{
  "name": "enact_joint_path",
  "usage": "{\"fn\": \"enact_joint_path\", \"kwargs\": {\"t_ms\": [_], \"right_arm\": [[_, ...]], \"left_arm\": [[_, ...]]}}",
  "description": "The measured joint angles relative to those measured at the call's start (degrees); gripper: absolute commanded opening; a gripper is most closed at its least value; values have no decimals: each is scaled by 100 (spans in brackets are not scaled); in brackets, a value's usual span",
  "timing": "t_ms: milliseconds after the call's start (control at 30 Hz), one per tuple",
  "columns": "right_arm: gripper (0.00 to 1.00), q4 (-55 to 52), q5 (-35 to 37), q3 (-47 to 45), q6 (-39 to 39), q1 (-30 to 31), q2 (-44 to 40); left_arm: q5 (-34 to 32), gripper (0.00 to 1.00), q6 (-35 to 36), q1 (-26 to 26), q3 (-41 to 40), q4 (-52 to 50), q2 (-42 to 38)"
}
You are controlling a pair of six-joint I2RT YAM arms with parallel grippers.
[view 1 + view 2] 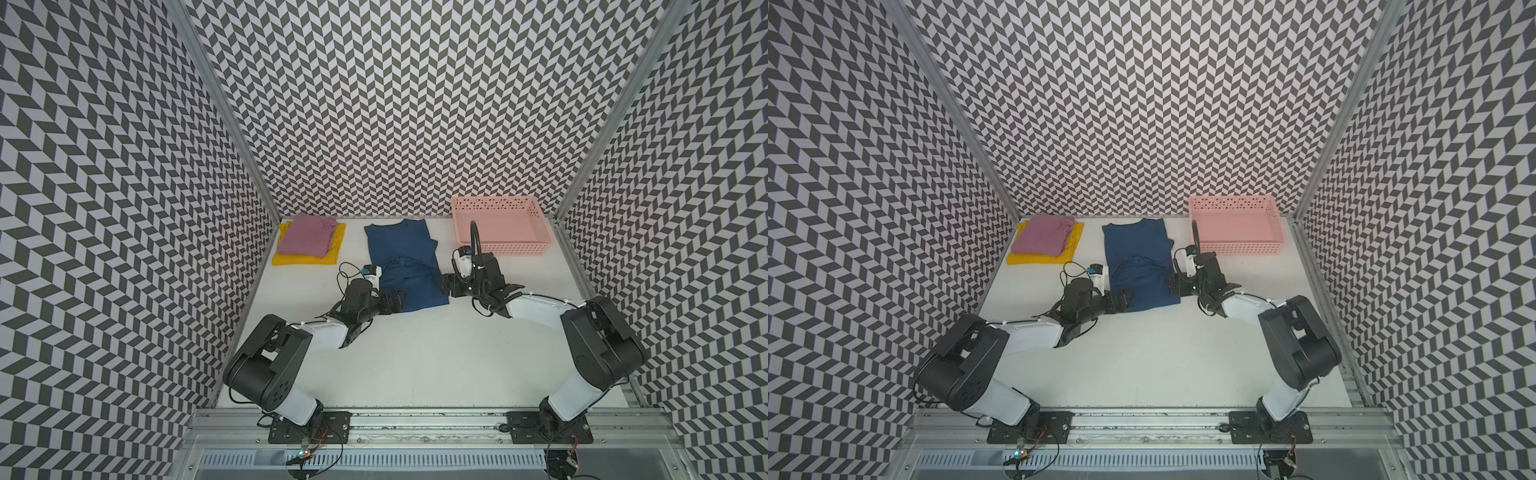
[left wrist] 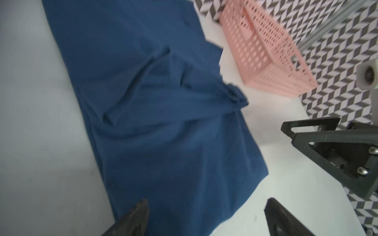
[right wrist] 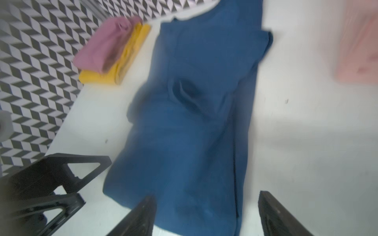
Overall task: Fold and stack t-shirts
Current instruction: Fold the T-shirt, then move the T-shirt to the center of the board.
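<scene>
**Navy t-shirt** (image 1: 405, 266) lying flat at the middle of the white table (image 1: 415, 357), shown in both top views. Its long axis runs from the table's near side toward the back wall. The far end, with a shallow notch in its edge, points at the wall. A short sleeve juts toward the pink basket (image 1: 498, 248), and a curved pucker crosses the cloth about mid-length.

**Left hand** (image 1: 397, 300) at the shirt's near left corner. Its fingers (image 2: 133, 220) are spread wide over the cloth's edge and pinch nothing.

**Right hand** (image 1: 446, 286) beside the shirt's right edge. Its fingers (image 3: 141, 216) are likewise spread, released and holding nothing.

**Far left corner of the table:** a folded mauve-pink t-shirt (image 1: 307, 237) is stacked on a folded yellow t-shirt (image 1: 303, 259), well apart from the navy one.
</scene>
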Motion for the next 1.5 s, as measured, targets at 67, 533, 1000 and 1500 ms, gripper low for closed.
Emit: {"fn": "enact_joint_path", "kwargs": {"t_ms": [67, 533, 1000, 1500], "right_arm": [[78, -15, -50, -221, 39, 46, 0], [75, 356, -249, -332, 144, 94, 293], [15, 638, -468, -55, 162, 138, 876], [1, 79, -286, -782, 168, 479, -79]], "left_arm": [[-4, 90, 0, 7, -205, 13, 133], [262, 74, -17, 17, -42, 619, 662], [431, 0, 20, 83, -122, 184, 531], [595, 0, 63, -42, -535, -706, -756]]}}
